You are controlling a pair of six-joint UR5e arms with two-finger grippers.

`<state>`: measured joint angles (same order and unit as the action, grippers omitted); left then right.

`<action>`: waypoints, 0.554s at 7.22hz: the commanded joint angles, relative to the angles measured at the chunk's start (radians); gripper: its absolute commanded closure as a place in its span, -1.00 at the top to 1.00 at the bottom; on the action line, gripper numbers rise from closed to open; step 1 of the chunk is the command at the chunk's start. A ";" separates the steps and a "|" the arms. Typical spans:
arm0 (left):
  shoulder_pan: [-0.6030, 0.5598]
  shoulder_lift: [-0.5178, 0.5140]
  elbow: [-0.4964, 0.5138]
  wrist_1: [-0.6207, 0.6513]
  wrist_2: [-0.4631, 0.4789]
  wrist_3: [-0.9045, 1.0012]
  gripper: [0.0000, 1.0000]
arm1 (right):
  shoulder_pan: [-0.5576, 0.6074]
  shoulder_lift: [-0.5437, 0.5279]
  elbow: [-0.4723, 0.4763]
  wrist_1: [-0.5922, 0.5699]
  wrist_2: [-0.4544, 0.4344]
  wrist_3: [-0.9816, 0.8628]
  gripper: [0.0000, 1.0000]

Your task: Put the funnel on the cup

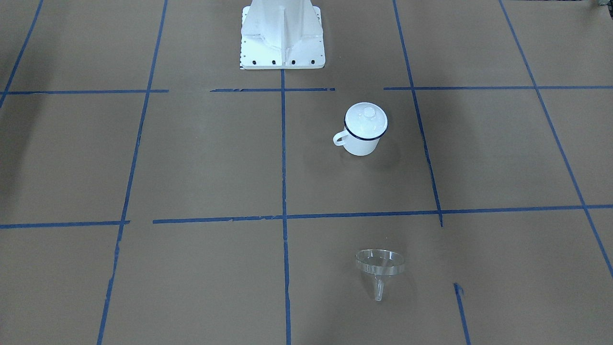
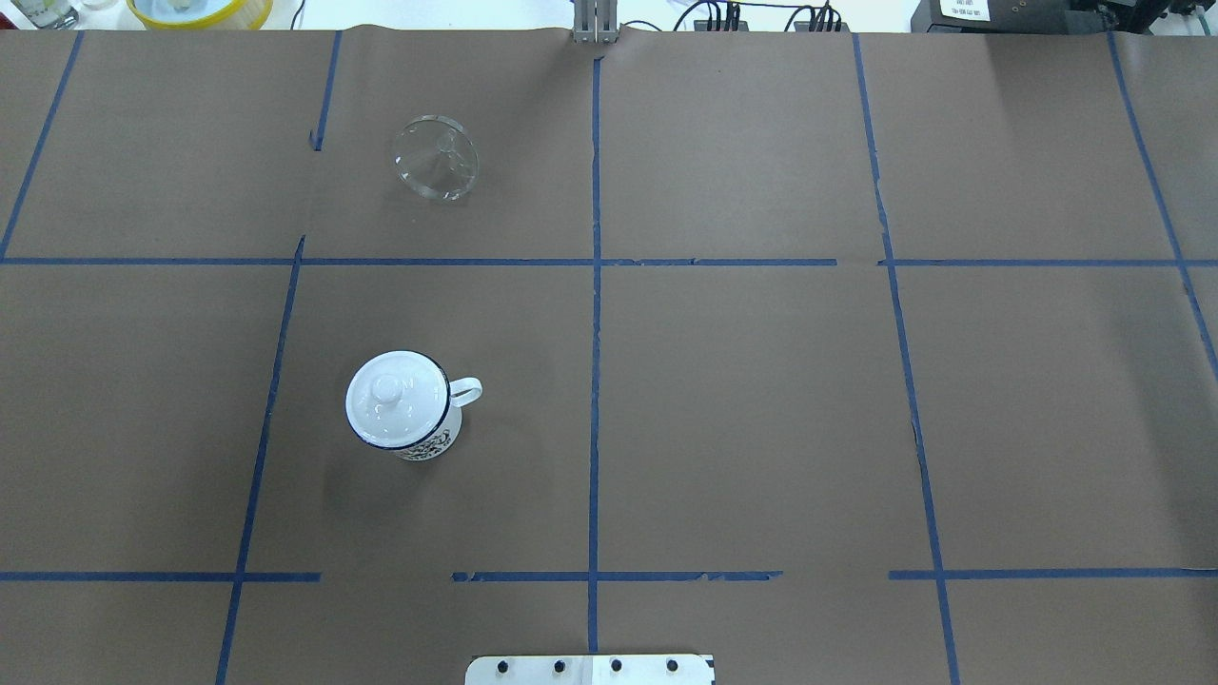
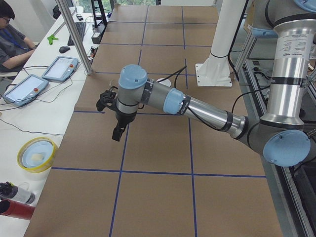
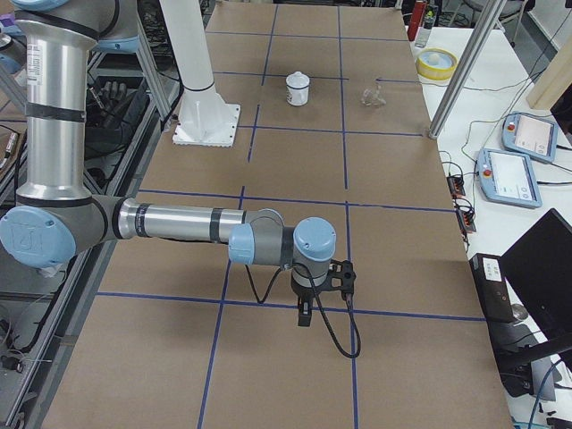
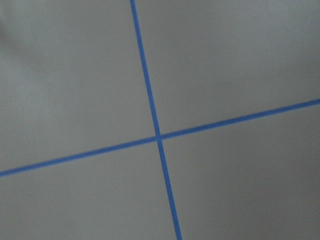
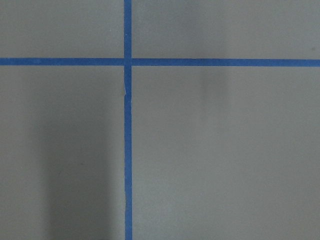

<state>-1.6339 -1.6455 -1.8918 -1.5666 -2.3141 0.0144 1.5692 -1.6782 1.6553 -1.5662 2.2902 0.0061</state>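
The clear funnel (image 1: 380, 268) lies tilted on its side on the brown paper, far from the robot base; it also shows in the overhead view (image 2: 436, 158) and the right side view (image 4: 373, 96). The white cup (image 1: 358, 141) with its dark blue rim stands upright nearer the base (image 2: 428, 442), handle toward the table's middle. A round white knobbed lid (image 1: 366, 119) sits on it (image 2: 395, 398). My left gripper (image 3: 117, 132) and right gripper (image 4: 304, 315) each show in a side view only, hanging over bare paper away from both objects; both are open.
The white robot pedestal (image 1: 282, 38) stands at the table's robot side. A yellow bowl (image 3: 37, 154), bottles (image 3: 15, 202), teach pendants (image 3: 59, 68) and a metal post (image 3: 74, 37) line the operators' edge. An operator (image 3: 12, 42) sits there. Both wrist views show only paper and blue tape.
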 commanded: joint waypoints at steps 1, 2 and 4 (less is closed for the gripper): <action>0.020 -0.019 -0.010 -0.190 -0.017 -0.208 1.00 | 0.000 0.000 0.000 0.000 0.000 0.000 1.00; 0.139 0.007 -0.010 -0.302 -0.090 -0.223 1.00 | 0.000 0.000 0.000 0.000 0.000 0.000 1.00; 0.361 -0.019 -0.051 -0.314 -0.105 -0.568 1.00 | 0.000 0.000 0.001 0.000 0.000 0.000 1.00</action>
<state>-1.4068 -1.6507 -1.9161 -1.8561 -2.4154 -0.3558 1.5693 -1.6781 1.6560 -1.5662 2.2902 0.0061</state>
